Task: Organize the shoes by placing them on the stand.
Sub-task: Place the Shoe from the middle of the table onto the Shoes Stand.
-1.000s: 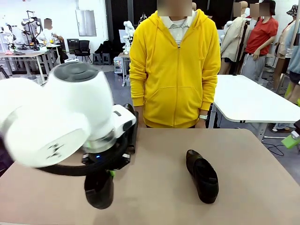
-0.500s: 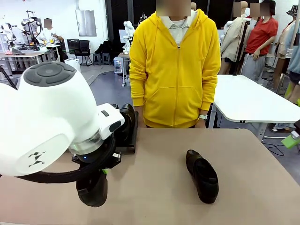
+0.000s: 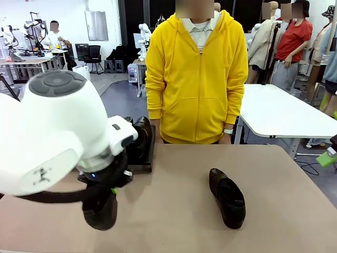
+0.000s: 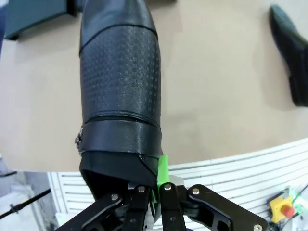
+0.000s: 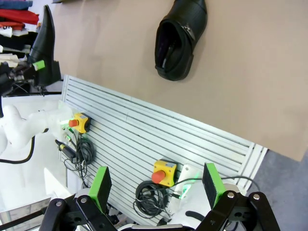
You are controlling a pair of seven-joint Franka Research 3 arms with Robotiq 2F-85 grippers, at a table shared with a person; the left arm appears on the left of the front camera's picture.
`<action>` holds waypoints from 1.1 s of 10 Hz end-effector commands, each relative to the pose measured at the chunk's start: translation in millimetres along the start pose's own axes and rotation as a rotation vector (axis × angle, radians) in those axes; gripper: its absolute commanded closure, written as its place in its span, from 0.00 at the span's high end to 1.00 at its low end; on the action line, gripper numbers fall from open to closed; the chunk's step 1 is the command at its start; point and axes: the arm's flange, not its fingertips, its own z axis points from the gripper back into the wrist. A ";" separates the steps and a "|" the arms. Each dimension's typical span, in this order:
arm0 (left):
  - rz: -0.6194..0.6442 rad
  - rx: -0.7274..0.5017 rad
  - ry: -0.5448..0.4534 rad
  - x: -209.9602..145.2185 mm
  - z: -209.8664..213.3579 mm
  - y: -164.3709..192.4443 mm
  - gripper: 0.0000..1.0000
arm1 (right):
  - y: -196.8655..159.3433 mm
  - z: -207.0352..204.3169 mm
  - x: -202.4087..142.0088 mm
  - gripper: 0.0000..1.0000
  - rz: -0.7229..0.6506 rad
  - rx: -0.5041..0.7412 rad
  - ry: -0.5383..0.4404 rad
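You are pinching the stiff, probably slippery shoe (image 4: 120, 82) at its heel rim with the left gripper (image 4: 155, 175), the right gripper (image 5: 156, 184) hanging spread.

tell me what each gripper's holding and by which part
Left gripper pinches a shoe by the rim of its opening; right gripper is open, holding nothing.

a person in a yellow hoodie (image 3: 197, 79) stands at twelve o'clock behind the tan table (image 3: 174, 211); a white table (image 3: 279, 113) at two o'clock.
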 end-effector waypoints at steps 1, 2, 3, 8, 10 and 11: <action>0.161 -0.023 -0.011 59.3 20.0 73.4 0.00 | 4.7 3.8 1.5 1.00 -0.005 0.019 -0.003; 0.142 -0.021 -0.013 95.6 22.8 121.2 0.00 | 4.7 3.8 1.5 1.00 -0.005 0.019 -0.003; 0.101 0.026 -0.048 124.4 17.6 159.1 0.00 | 4.7 3.8 1.5 1.00 -0.005 0.019 -0.003; -0.057 0.059 -0.020 223.8 -34.4 269.4 0.00 | 4.7 3.8 1.5 1.00 -0.005 0.019 -0.003; -0.032 0.087 -0.012 209.7 -41.0 276.0 0.00 | 4.7 3.8 1.5 1.00 -0.005 0.019 -0.003; -0.032 0.087 -0.012 209.7 -41.0 276.0 0.00 | 4.7 3.8 1.5 1.00 -0.005 0.019 -0.003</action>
